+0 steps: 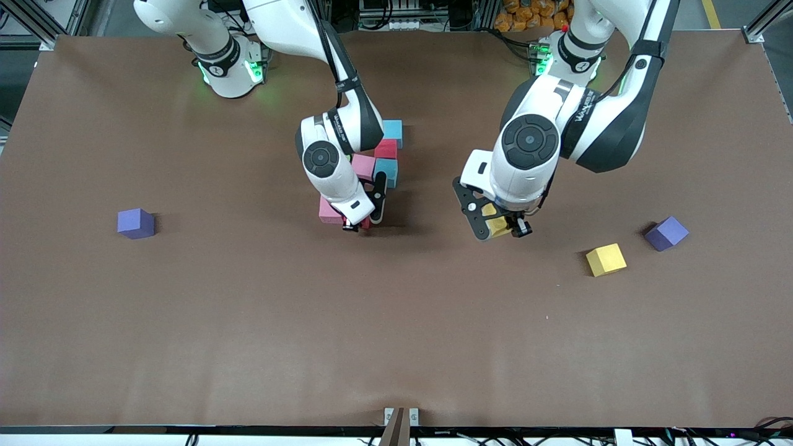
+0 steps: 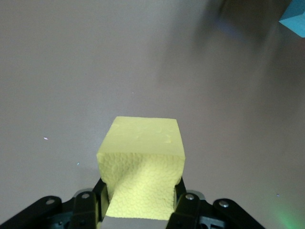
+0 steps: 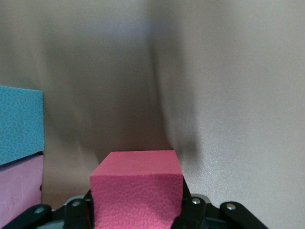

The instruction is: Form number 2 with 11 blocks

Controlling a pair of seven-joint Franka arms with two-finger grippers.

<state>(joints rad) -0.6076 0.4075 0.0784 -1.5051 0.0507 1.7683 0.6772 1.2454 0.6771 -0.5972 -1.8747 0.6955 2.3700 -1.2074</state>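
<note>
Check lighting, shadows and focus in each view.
Front view: even light, soft shadows beside the brown table's cubes. Left wrist view: sharp yellow foam cube in the left pincer, corner blurred. Right wrist view: broad shadow above the crimson foam cube.

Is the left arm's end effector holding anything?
Yes: the left end effector is shut on a yellow block, fingers pressing its sides.
</note>
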